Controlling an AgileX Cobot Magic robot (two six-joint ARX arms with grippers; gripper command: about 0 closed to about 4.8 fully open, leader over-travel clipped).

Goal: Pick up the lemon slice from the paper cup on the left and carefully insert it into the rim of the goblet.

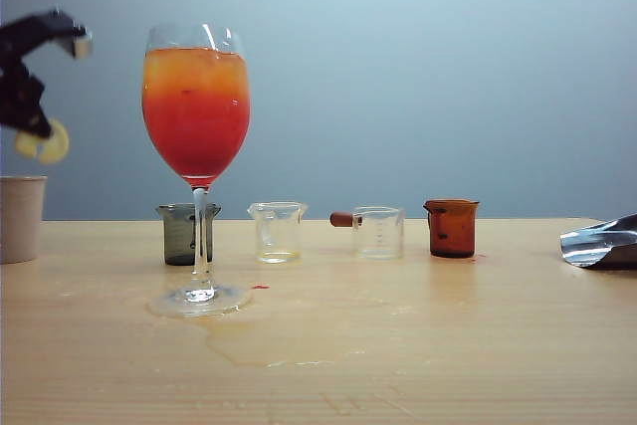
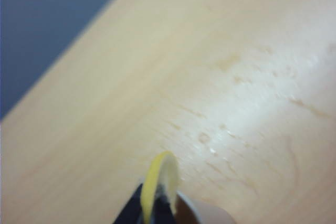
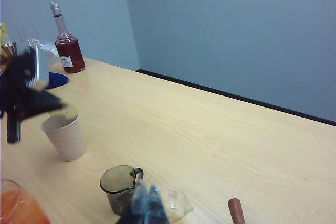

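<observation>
Clamping the lemon slice (image 2: 160,179), left tool (image 2: 152,205) sits half cropped; right tool's (image 3: 148,205) blurred tips look clenched.

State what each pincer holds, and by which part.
Left pincer, above the paper cup, pinches the lemon slice by its upper edge. Right pincer holds nothing.

Drink-mixing test bench: measuring beakers (image 1: 278,231), liqueur bottle (image 3: 67,45), plain backdrop.
</observation>
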